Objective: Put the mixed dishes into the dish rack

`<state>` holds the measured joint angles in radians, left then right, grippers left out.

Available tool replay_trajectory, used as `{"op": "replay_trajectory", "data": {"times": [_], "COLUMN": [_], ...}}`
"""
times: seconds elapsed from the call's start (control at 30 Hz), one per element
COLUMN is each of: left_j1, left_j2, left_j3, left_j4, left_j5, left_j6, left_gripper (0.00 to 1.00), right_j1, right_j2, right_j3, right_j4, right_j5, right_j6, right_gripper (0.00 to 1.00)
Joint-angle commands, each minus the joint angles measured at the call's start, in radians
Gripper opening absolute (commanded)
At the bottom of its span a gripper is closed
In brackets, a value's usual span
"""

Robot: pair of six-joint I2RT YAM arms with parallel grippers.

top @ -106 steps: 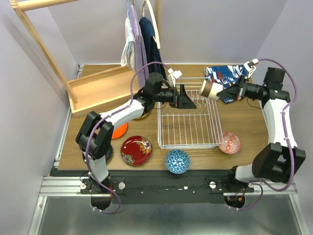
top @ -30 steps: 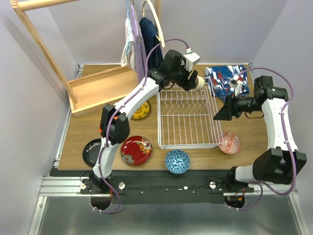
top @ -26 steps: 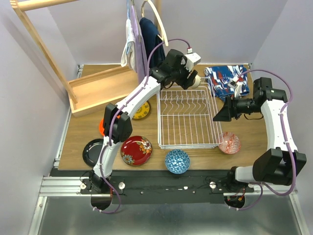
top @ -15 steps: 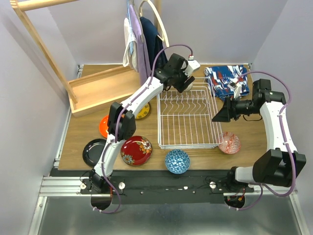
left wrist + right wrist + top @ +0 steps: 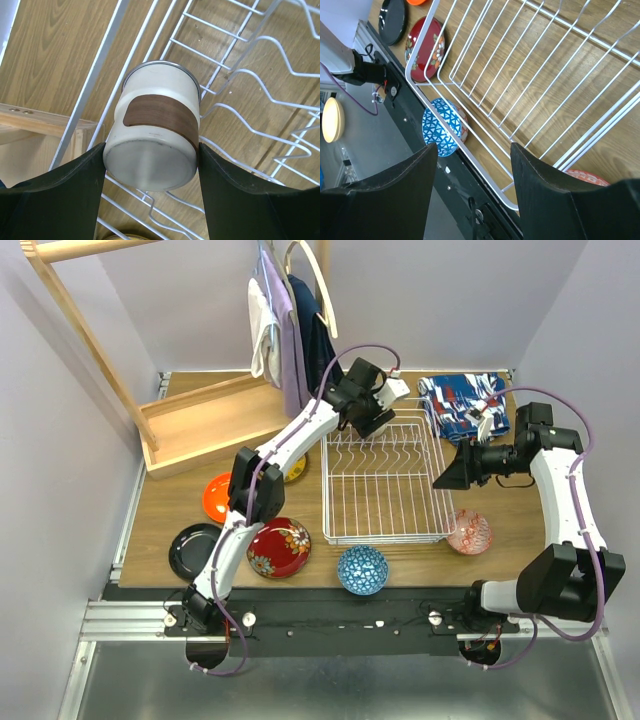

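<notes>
A grey-beige cup (image 5: 157, 125) with a brown band hangs mouth-down over the far left corner of the white wire dish rack (image 5: 385, 490), its base toward the wrist camera. My left gripper (image 5: 375, 422) (image 5: 151, 150) is shut on it, one finger against each side. My right gripper (image 5: 447, 472) (image 5: 472, 147) stands open and holds nothing above the rack's right side. On the table lie an orange plate (image 5: 217, 497), a black plate (image 5: 190, 550), a red floral plate (image 5: 278, 546), a blue bowl (image 5: 362, 569) and a pink bowl (image 5: 469, 531). A yellow plate (image 5: 293, 469) shows partly behind the left arm.
A blue-red patterned cloth (image 5: 465, 405) lies behind the rack at the far right. A wooden frame (image 5: 200, 420) fills the far left, with clothes (image 5: 290, 330) hanging close to the left arm. The rack rim (image 5: 470, 156) runs under the right gripper, with the blue bowl (image 5: 440, 127) beyond it.
The left arm has taken the cup from the right gripper and brought it to the rack's far left corner. The right arm has hardly moved.
</notes>
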<state>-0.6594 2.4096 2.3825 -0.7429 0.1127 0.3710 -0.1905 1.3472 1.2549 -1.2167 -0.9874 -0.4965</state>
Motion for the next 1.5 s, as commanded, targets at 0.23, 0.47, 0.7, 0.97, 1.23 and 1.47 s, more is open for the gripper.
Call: {"op": "replay_trajectory", "data": {"times": [0.23,0.47,0.7,0.97,1.23,1.47], "left_j1": [-0.035,-0.051,-0.072,-0.085,-0.078,-0.063], "left_j2": [0.068,0.085,0.031,-0.012,-0.033,-0.014], "left_j3": [0.107,0.109,0.058,0.024,-0.011,0.001], "left_j4": [-0.085,-0.061,0.02,0.089,0.123,0.111], "left_j5": [-0.005,-0.021,-0.044,-0.045,-0.059,-0.054], "left_j6": [0.292,0.309,0.327,0.296,0.259,0.246], "left_gripper": [0.69,0.87,0.97,0.98,0.94,0.89], "right_j1": [0.003,0.003,0.002,0.003,0.003,0.003], "right_j2": [0.004,-0.003,-0.006,0.001,0.003,0.001], "right_j3": [-0.02,-0.023,-0.035,-0.051,-0.06,-0.066], "right_j4": [0.02,0.025,0.043,0.066,0.089,0.103], "right_j5": [-0.019,-0.022,-0.027,-0.04,-0.04,-0.039], "right_j6": [-0.013,-0.008,0.001,0.022,0.042,0.055], "right_gripper": [0.67,0.67,0.67,0.67,0.67,0.67]}}
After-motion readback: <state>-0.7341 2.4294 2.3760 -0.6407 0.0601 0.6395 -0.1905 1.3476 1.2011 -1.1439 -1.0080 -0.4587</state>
